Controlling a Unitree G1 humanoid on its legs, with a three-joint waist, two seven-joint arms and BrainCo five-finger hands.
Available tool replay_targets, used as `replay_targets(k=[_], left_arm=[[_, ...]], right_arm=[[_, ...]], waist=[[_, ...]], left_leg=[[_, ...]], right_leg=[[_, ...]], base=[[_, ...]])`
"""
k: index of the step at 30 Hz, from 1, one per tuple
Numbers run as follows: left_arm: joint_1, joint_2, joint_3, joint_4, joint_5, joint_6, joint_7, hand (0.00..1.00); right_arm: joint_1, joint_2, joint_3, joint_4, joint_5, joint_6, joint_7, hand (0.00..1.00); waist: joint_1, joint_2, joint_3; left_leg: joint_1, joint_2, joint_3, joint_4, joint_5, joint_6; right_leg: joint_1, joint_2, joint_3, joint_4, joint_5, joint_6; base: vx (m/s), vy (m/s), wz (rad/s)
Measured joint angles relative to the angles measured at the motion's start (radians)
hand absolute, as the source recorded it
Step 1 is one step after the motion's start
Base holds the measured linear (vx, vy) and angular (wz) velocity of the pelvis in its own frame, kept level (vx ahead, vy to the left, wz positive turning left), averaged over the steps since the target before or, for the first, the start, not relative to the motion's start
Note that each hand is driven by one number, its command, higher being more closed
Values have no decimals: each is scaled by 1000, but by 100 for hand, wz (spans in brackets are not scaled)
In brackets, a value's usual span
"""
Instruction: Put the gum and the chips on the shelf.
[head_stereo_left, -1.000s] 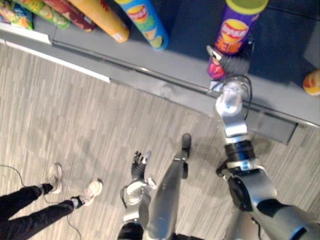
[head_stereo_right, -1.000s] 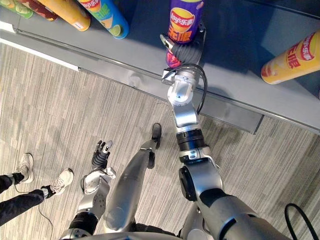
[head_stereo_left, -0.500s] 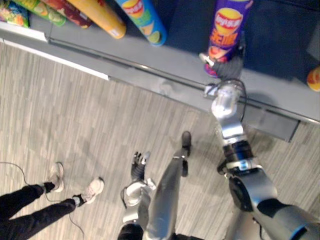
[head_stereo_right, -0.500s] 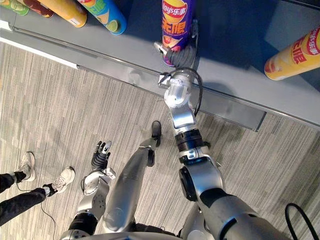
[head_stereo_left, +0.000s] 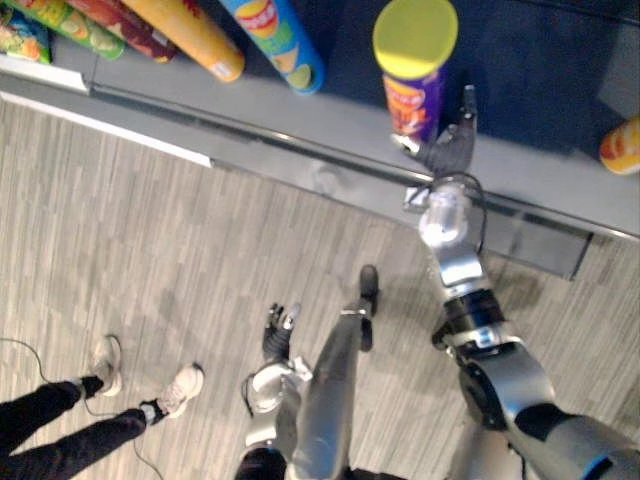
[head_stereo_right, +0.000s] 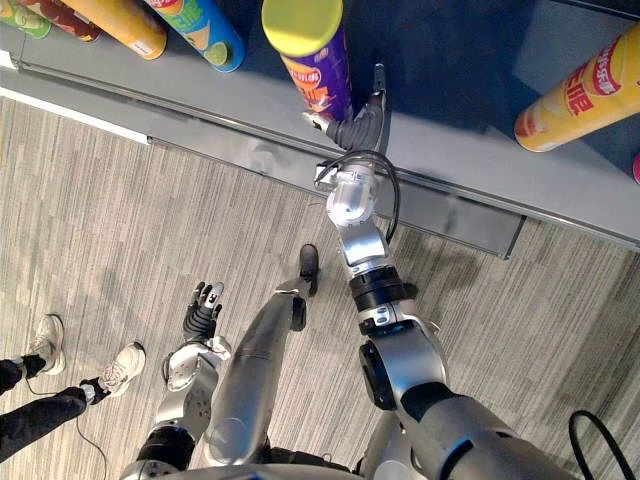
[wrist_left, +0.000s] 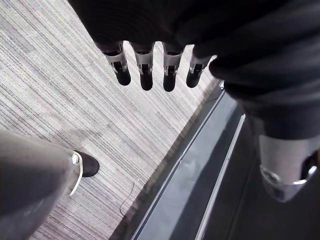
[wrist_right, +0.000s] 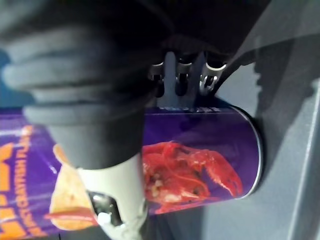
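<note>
Shelf (head_stereo_left: 300, 125) bears chips can (head_stereo_left: 410, 100) — right hand (head_stereo_left: 450, 150) at its base.

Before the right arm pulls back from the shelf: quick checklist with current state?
1. Purple chips can standing on the shelf: ok.
2. Right hand fingers straight, not curled round the can: ok.
3. Right hand fully clear of the can: cannot tell; thumb and fingers sit either side of its base.
4. Blue can apart from the purple one: ok.
5. Left hand low, open, holding nothing: ok.
6. Gum on the shelf: cannot tell.
</note>
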Motion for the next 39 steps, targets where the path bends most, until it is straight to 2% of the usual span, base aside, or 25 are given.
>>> replay_targets(k=[5, 14, 22, 26, 31, 33, 36, 39], left_arm=[[7, 2, 0, 0, 0, 0, 0, 0], [8, 2, -2, 3, 0, 0, 0, 0], [18, 2, -3, 57, 0, 0, 0, 0], [17, 2, 8, 91, 1, -1, 1, 0], [6, 5, 84, 202, 17, 2, 1, 0], [-4, 27, 107, 270, 29, 8, 1, 0], [-9, 60, 108, 341, 84, 20, 0, 0], [-12, 91, 101, 398, 124, 29, -5, 0]], right_arm=[[5, 2, 24, 17, 1, -1, 0, 0], [24, 2, 26, 32, 6, -14, -1, 0], [98, 10, 37, 61, 7, -14, 0, 0], [170, 10, 79, 75, 7, -10, 14, 0], [300, 11, 130, 94, 8, -10, 48, 0], [382, 23, 159, 102, 9, -12, 77, 0], [505, 40, 160, 103, 11, -12, 111, 0], [592, 23, 182, 103, 19, -13, 164, 0]], waist=[[-6, -15, -2], [-9, -17, -3], [-14, -46, -19], [-16, -64, -29], [-47, -80, -38], [-63, -107, -52], [-72, -135, -67], [-99, -146, -72]], left_leg=[[1, 13, 7, 6, -3, -2], [11, 19, 13, 8, -4, -4], [59, 31, 18, -1, -5, -6], [105, 54, 22, -3, -18, -15], [206, 69, 31, -14, -32, -20], [277, 81, 49, -44, -35, -25], [366, 94, 73, -89, -38, -33], [431, 94, 76, -134, -32, -39]], right_leg=[[0, 12, 5, -3, 1, 0], [5, 17, 9, -2, 1, 0], [50, 36, 11, -28, 4, 2], [106, 68, 11, -67, 10, 7], [212, 92, 12, -107, 13, 11], [272, 114, 23, -149, 20, 19], [349, 145, 38, -210, 37, 24], [411, 169, 48, -270, 60, 27]], base=[[38, -63, -7], [37, -60, -3], [45, -55, -5], [47, -62, -14], [55, -46, -11], [65, -36, -24], [66, -20, -26], [68, 4, -16]])
